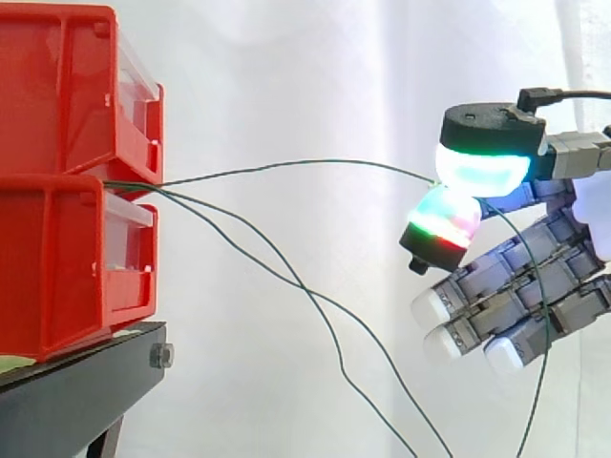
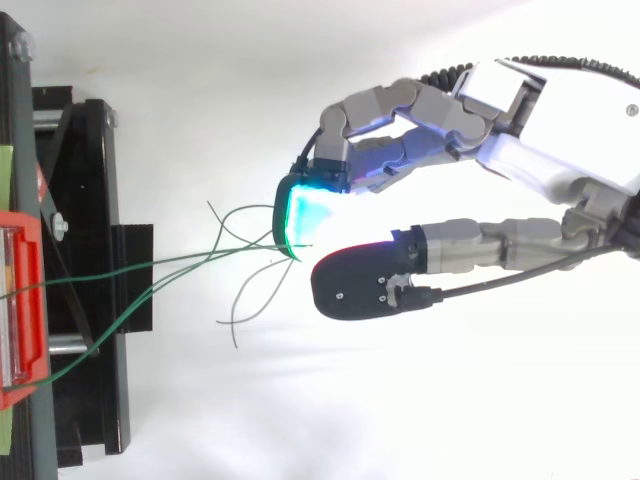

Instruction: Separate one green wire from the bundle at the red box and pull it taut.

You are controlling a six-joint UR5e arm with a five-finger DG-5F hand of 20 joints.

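Note:
Two red boxes [image 1: 57,172] are stacked at the left, and thin green wires come out of the gap between them. One green wire [image 1: 286,164] runs nearly level to the right, slightly arched, to my hand [image 1: 535,272]. The hand pinches this wire between a cyan-glowing pad [image 1: 482,170] and a red-green glowing pad [image 1: 441,221]; the other fingers are curled below. Past the pinch the wire's free end [image 1: 542,363] hangs down. In the top view the hand [image 2: 560,130] sits right of the red box [image 2: 20,300], with the wire [image 2: 180,262] between them.
Two other green wires [image 1: 286,277] droop from the boxes down to the right, apart from the held one. Loose wire ends [image 2: 250,300] spread near the fingertips. The black stand [image 1: 76,391] carries the boxes. A white curtain hangs behind.

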